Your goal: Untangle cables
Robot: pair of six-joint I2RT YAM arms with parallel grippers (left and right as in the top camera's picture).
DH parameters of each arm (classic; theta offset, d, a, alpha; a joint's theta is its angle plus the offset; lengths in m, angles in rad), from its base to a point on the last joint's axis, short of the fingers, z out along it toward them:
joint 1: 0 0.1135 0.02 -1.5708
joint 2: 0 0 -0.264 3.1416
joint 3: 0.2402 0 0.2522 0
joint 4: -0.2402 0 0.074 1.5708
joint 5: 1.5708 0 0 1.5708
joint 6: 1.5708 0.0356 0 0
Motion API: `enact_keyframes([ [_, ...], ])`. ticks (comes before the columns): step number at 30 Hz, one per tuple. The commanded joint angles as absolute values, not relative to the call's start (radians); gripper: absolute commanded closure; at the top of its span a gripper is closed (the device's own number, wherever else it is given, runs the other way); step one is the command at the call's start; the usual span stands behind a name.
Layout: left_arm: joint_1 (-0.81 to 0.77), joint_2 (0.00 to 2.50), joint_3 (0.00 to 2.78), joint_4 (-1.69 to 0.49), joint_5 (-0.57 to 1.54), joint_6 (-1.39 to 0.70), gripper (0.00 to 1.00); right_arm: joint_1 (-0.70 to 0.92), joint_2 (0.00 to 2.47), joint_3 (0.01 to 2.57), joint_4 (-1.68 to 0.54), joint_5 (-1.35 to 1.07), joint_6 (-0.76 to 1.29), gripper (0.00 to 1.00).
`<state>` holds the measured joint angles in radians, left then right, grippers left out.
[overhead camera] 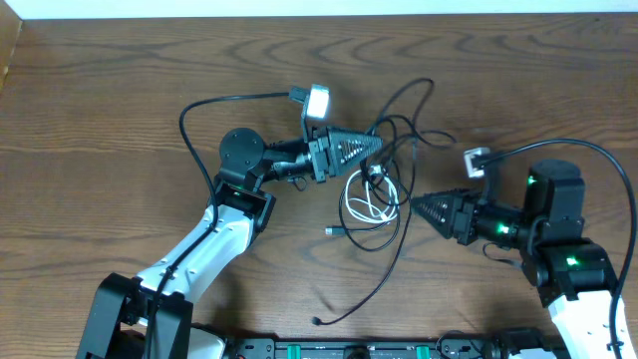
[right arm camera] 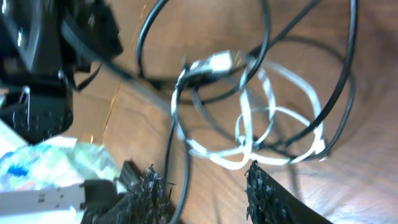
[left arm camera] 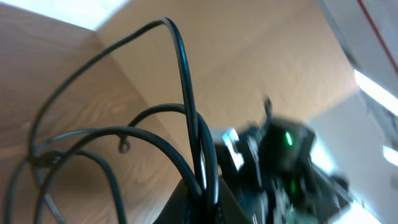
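The cables hang tangled from my left gripper, above mid-table. Black cables point(overhead camera: 406, 122) loop around a coiled white cable point(overhead camera: 361, 207), and one black tail trails toward the front edge. My left gripper point(overhead camera: 377, 147) is shut on black cable strands at the tangle's left side. In the left wrist view those strands point(left arm camera: 180, 62) rise from between the jaws of my left gripper point(left arm camera: 202, 194). My right gripper point(overhead camera: 416, 206) sits just right of the white coil. In the right wrist view my right gripper point(right arm camera: 202, 186) is open; a black strand point(right arm camera: 177, 155) runs between its fingers near the left one, with the white cable point(right arm camera: 261, 118) beyond.
Both arms' thicker black cords arch over the wooden table, one at the left point(overhead camera: 199, 105) and one at the right point(overhead camera: 598, 150). The table's back edge point(overhead camera: 319, 16) runs along the top. A black base rail point(overhead camera: 349, 349) lines the front.
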<state>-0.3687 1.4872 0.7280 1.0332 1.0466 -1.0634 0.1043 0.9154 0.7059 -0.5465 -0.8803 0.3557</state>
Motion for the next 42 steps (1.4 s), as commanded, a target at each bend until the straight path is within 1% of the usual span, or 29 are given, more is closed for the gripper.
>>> enact_keyframes([
  [1,-0.370,1.487,0.739,1.021,0.895,-1.201,0.92,0.146,0.921,0.719,-0.567,-0.900,0.343,0.58],
  [7,-0.370,1.487,0.739,1.006,0.774,-1.459,0.92,0.233,0.945,0.719,-0.608,-0.776,0.368,0.57],
  [11,-0.370,1.487,0.739,0.995,0.739,-1.598,0.92,0.274,0.973,0.719,-0.629,-0.677,0.344,0.55],
  [15,-0.370,1.487,0.739,0.908,0.728,-1.780,0.92,0.307,0.994,0.719,-0.654,-0.661,0.192,0.50],
  [17,-0.370,1.487,0.739,0.853,0.717,-1.868,0.92,0.324,0.995,0.719,-0.659,-0.660,0.144,0.44],
  [19,-0.370,1.487,0.739,0.796,0.693,-1.961,0.92,0.345,0.995,0.719,-0.660,-0.640,0.117,0.40],
  [21,-0.370,1.487,0.739,0.745,0.680,-2.083,0.92,0.366,0.995,0.719,-0.667,-0.574,0.118,0.39],
  [25,-0.369,1.487,0.739,0.738,0.616,-2.088,0.92,0.390,0.995,0.719,-0.717,-0.472,0.118,0.39],
  [29,-0.358,1.487,0.739,0.738,0.589,-2.088,0.92,0.404,0.995,0.719,-0.741,-0.455,0.116,0.38],
  [32,-0.352,1.487,0.739,0.738,0.590,-2.088,0.92,0.429,0.995,0.718,-0.728,-0.453,0.078,0.37],
  [35,-0.352,1.487,0.739,0.738,0.590,-2.088,0.92,0.456,1.002,0.718,-0.664,-0.414,0.062,0.35],
  [36,-0.352,1.487,0.739,0.738,0.591,-2.088,0.92,0.463,1.007,0.718,-0.632,-0.399,0.063,0.32],
  [37,-0.352,1.487,0.739,0.738,0.594,-2.088,0.92,0.469,1.014,0.718,-0.597,-0.389,0.073,0.27],
  [38,-0.352,1.487,0.739,0.738,0.595,-2.088,0.92,0.475,1.021,0.718,-0.561,-0.385,0.092,0.20],
  [39,-0.352,1.487,0.739,0.738,0.602,-2.088,0.92,0.480,1.030,0.718,-0.527,-0.385,0.110,0.17],
  [42,-0.352,1.487,0.739,0.738,0.625,-2.088,0.92,0.501,1.065,0.718,-0.421,-0.386,0.125,0.11],
])
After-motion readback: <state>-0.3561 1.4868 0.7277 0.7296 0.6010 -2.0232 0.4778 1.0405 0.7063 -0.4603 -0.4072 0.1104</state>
